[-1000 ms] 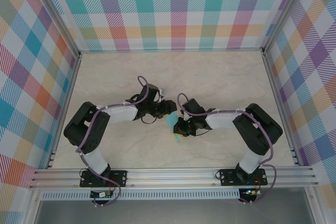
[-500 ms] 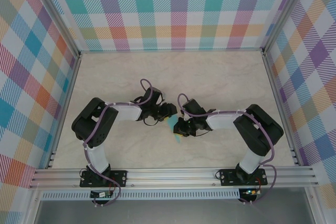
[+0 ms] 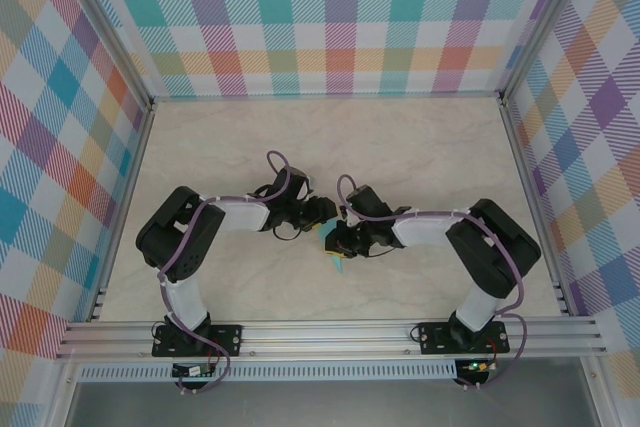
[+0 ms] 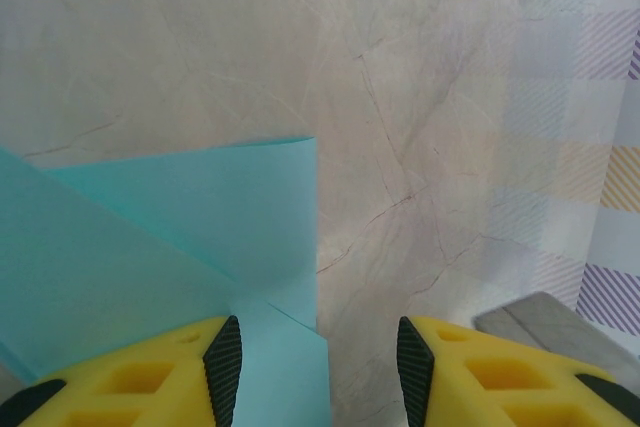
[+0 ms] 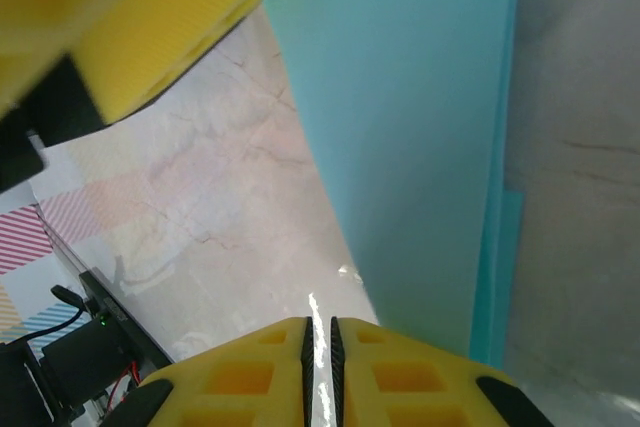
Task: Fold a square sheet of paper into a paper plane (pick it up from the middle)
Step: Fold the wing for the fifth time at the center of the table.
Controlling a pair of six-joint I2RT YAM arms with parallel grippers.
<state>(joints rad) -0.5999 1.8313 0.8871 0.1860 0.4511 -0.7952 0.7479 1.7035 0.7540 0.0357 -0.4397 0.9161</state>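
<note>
Yellow fingers of the right gripper (image 5: 320,347) stand all but closed, and we cannot tell whether they nip the square sheet of paper (image 5: 410,127) running up to them. Our left gripper (image 4: 318,367) is half open, holding nothing, one pad (image 4: 222,367) over the creased sheet. From above, we see it lying mid-table (image 3: 420,147) between both grippers.

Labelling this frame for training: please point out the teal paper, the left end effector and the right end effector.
teal paper (image 4: 200,212), left wrist view, on its flat middle.
left end effector (image 4: 318,362), left wrist view, midway between its fingertips.
right end effector (image 5: 320,342), right wrist view, midway between its fingertips.
</note>
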